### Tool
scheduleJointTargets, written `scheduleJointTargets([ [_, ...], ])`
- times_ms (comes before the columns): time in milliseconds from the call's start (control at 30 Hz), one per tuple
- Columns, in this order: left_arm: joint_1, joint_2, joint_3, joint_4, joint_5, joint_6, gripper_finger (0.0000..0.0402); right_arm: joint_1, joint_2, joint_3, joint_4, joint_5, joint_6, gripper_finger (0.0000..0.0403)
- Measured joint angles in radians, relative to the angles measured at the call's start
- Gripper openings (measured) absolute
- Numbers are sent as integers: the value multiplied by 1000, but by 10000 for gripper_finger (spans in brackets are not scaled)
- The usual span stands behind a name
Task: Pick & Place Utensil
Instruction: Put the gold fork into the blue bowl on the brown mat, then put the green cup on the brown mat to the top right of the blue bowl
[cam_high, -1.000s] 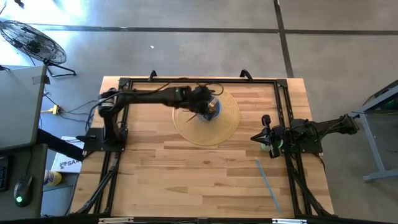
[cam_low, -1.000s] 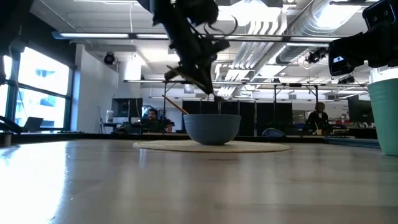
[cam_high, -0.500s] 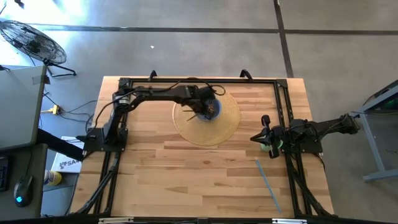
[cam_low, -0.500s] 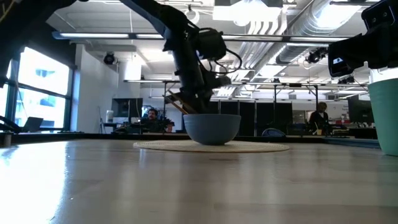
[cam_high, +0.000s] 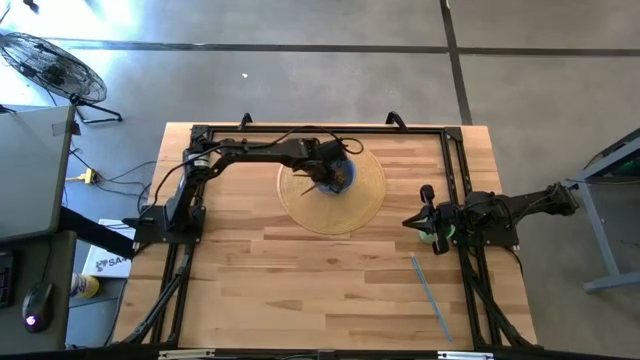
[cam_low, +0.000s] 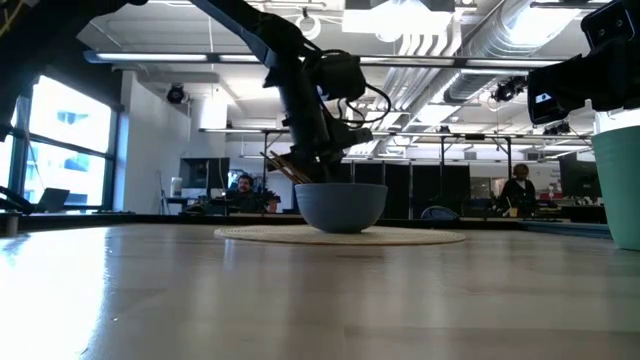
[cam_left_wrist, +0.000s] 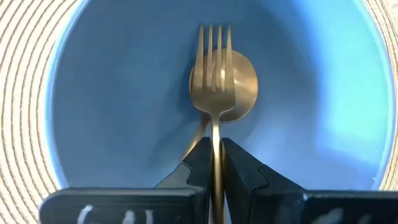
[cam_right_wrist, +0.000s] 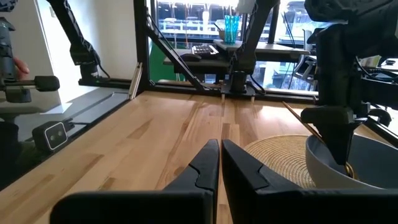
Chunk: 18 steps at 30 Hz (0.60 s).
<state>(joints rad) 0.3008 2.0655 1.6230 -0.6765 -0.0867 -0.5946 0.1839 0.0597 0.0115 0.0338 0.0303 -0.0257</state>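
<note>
Two utensils (cam_left_wrist: 214, 87) in blue bowl (cam_left_wrist: 118, 106)

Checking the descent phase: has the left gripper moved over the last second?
Yes. In the low view the left gripper has come down to the rim of the blue bowl, still shut on the fork.

— What sort of place is this?
— An open-plan lab or workshop. Bare ducts (cam_low: 470, 40) and strip lights run under the ceiling, and the floor (cam_high: 300, 80) is polished concrete.
— Anything else?
— A wooden desk (cam_high: 300, 270) framed with black rails, a floor fan (cam_high: 50, 65), and people seated at workstations far behind.
</note>
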Motion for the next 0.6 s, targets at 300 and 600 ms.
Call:
scheduleJointTargets([
  [300,0,0,0,42,50,62,56,0,0,0,0,0,0,12],
  [600,0,0,61,-39,79,95,96,0,0,0,0,0,0,12],
])
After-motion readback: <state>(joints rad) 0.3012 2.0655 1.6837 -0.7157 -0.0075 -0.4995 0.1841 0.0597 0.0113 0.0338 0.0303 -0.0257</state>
